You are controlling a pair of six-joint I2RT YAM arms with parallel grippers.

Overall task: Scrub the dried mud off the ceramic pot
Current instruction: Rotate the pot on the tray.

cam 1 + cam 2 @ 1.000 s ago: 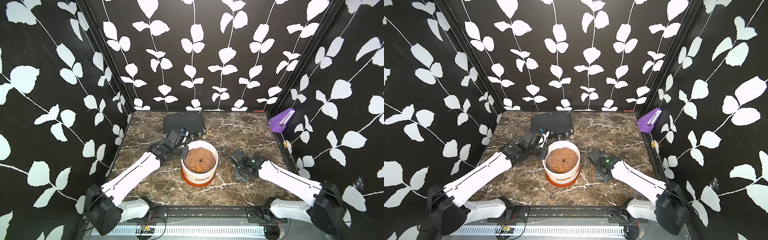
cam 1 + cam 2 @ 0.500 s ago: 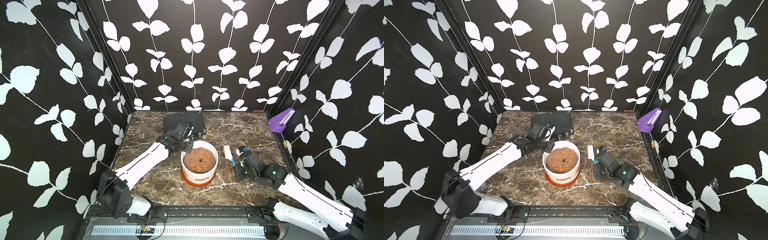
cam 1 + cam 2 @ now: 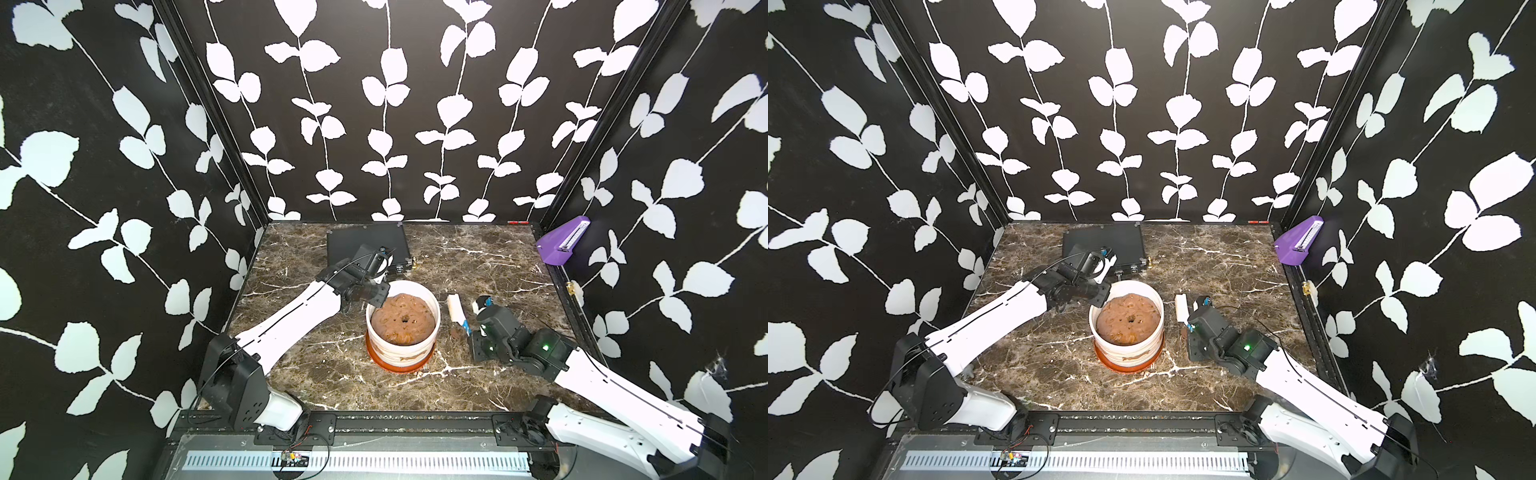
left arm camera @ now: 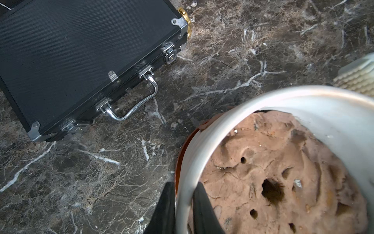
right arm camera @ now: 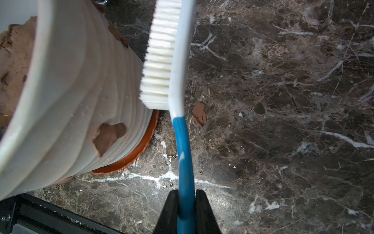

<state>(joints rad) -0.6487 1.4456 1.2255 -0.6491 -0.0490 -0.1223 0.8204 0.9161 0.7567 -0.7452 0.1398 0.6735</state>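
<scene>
Black case (image 3: 365, 244) lies behind pot (image 3: 400, 354); left gripper (image 4: 184, 185) pinches pot, right gripper (image 5: 185, 192) pinches brush (image 5: 183, 152).

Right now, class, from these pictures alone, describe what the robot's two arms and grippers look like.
The left arm and right arm have smooth white shell links, blocky black joints and thin black cables alongside. Green lights glow on the right wrist housing. The left gripper and right gripper each have two black tapered fingers.

L gripper (image 4: 184, 187) pinching ceramic pot (image 4: 212, 131) rim, black case (image 4: 81, 50) nearby
</scene>
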